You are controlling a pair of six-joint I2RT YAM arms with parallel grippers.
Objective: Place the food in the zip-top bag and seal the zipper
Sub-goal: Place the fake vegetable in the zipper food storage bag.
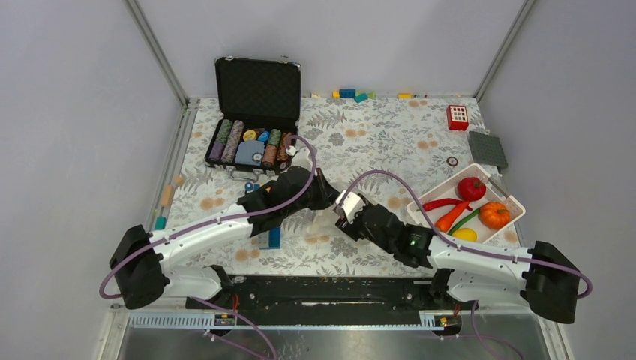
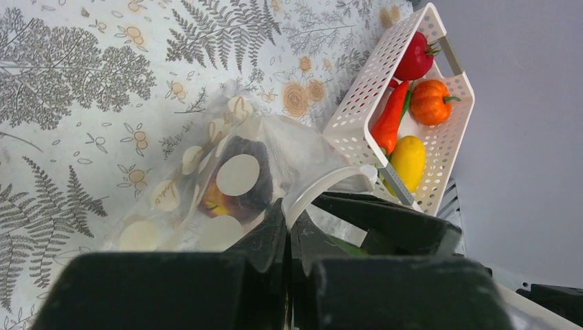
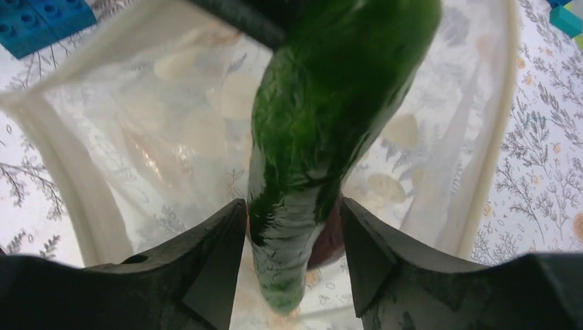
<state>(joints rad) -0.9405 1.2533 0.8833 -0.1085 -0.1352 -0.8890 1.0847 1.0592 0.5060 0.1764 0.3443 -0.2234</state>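
Left tool (image 2: 287, 230): I see it pinched together on the rim of the dotted bag (image 2: 237, 175), which lies on the counter (image 2: 82, 69) ahead of it.

Right tool (image 3: 294, 220): a green pod (image 3: 323, 117) sits between its fingers, at the bag's open mouth. I can't tell whether they press it.

The basket (image 2: 357, 103), ahead-right of the left tool, holds a tomato (image 2: 414, 58), pumpkin (image 2: 432, 102), chili (image 2: 390, 120) and yellow piece (image 2: 408, 158).

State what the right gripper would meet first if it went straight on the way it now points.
The green pod sits between the fingers of the right gripper. Past it lies the open mouth of the zip-top bag, so the gripper would probably meet the bag's far inner wall first, though depth is unclear.
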